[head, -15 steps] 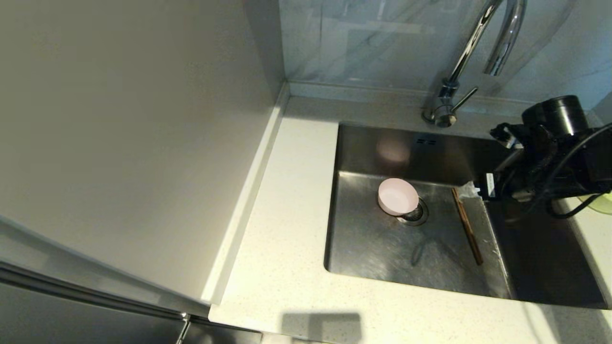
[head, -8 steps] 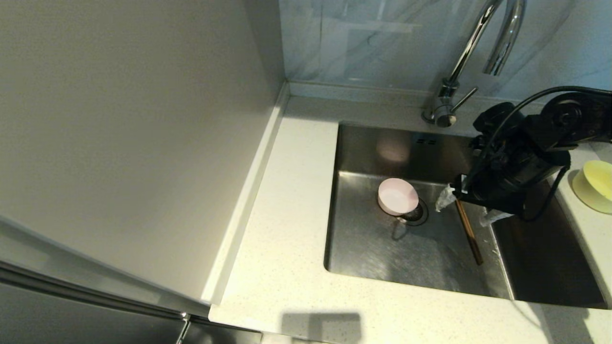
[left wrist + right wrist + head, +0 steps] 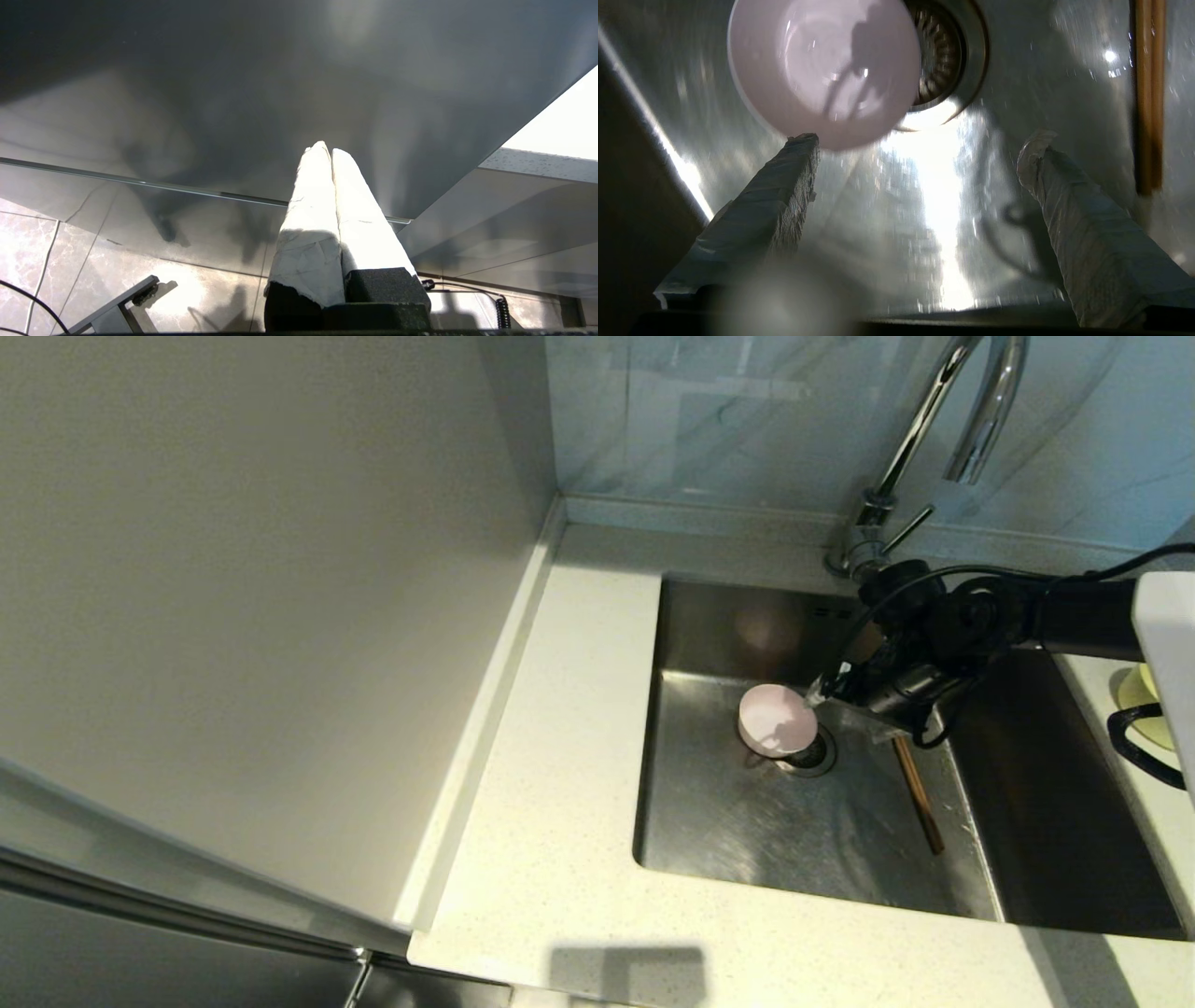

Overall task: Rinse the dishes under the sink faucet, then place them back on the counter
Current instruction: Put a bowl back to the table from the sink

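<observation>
The pale pink bowl [image 3: 775,719] [image 3: 822,70] stands upright in the sink [image 3: 738,831], beside the drain strainer [image 3: 810,753] [image 3: 943,51]. My right gripper [image 3: 840,709] [image 3: 920,140] hangs open and empty low in the sink, just right of the bowl, one fingertip [image 3: 803,140] close to its rim. The brown chopsticks [image 3: 920,798] [image 3: 1148,93] lie together on the sink floor, right of the drain. The yellow bowl [image 3: 1141,714] sits on the counter at the far right, partly hidden behind my right arm. My left gripper [image 3: 324,149] is shut on nothing, parked down below the counter.
The chrome sink faucet [image 3: 934,420] rises behind the sink, its spout above my right arm and its lever [image 3: 907,529] pointing right. The off-white counter [image 3: 579,709] runs along the sink's left and front. A grey wall panel stands at the left.
My right arm has swung left across the sink, from the side near the yellow bowl over the chopsticks to the pink bowl. Its fingers stayed open. The dishes have not moved.
</observation>
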You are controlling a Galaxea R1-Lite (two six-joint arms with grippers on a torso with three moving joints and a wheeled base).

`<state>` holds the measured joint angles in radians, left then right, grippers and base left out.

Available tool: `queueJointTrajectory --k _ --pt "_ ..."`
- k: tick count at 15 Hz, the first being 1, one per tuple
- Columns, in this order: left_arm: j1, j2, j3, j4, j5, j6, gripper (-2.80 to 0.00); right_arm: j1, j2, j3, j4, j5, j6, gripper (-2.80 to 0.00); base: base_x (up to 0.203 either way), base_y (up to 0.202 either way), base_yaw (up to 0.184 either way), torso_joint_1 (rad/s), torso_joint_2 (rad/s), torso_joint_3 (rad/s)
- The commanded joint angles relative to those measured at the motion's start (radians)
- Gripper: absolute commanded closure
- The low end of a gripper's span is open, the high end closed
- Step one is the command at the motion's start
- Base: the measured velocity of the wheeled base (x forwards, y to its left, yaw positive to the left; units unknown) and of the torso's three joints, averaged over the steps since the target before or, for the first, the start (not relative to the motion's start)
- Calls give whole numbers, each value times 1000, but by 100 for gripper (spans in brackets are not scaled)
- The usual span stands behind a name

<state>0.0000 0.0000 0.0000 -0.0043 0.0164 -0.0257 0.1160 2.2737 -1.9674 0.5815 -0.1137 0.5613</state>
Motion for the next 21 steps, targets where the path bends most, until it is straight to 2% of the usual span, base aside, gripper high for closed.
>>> queueJointTrajectory --k 1,11,12,21 --pt "0 -3 0 0 0 0 0 1 75 0 -54 -12 1 -280 0 0 0 0 0 0" --pt "0 -3 0 0 0 0 0 22 234 -8 -311 -113 -63 -280 0 0 0 0 0 0" --pt "0 -3 0 0 0 0 0 22 240 -7 -323 -115 -75 0 0 0 0 0 0 0" --pt "0 -3 0 0 0 0 0 33 264 -8 -347 -130 -133 0 0 0 0 0 0 0"
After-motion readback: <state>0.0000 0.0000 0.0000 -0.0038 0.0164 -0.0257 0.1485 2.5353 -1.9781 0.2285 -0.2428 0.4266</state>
